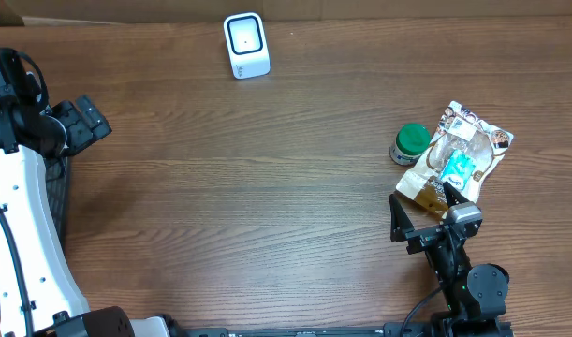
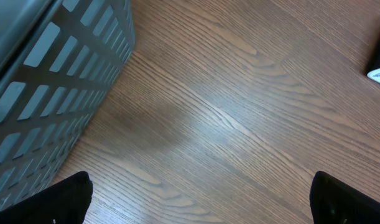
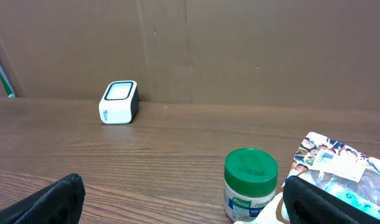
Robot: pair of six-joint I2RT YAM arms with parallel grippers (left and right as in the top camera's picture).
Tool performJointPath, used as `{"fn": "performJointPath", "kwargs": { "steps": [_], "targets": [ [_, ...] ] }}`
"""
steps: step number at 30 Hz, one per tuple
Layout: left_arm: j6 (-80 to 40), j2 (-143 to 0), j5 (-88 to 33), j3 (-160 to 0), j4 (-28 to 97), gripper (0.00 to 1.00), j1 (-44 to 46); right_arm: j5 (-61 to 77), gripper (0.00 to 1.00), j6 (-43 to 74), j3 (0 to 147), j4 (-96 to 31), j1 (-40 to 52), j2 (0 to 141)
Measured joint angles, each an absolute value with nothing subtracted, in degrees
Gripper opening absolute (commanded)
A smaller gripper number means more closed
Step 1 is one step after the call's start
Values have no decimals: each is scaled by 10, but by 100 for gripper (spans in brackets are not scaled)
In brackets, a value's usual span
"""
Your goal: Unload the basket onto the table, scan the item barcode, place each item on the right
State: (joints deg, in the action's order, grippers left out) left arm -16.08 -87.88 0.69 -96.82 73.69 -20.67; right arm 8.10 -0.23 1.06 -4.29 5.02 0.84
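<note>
Green-lidded jar [image 1: 411, 143] beside snack bag [image 1: 462, 154]

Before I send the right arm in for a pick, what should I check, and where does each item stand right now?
1. Right gripper open and empty: ok.
2. Left gripper open and empty: ok.
3. Scanner in view with nothing in front of it: ok.
4. Jar standing upright, green lid on: ok.
5. Barcode located on the jar or the bag: cannot tell.
</note>
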Motion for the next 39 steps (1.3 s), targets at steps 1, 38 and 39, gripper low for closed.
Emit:
{"fn": "performJointPath", "kwargs": {
  "steps": [1, 38, 39],
  "targets": [
    [-161, -879, 7, -968, 737, 99, -207, 81, 100, -2, 11, -43, 50, 8],
    [-146, -836, 21, -968, 737, 100, -185, 81, 100, -2, 11, -43, 50, 8],
    [-142, -825, 26, -968, 737, 100, -180, 81, 100, -2, 11, -43, 50, 8]
  ]
}}
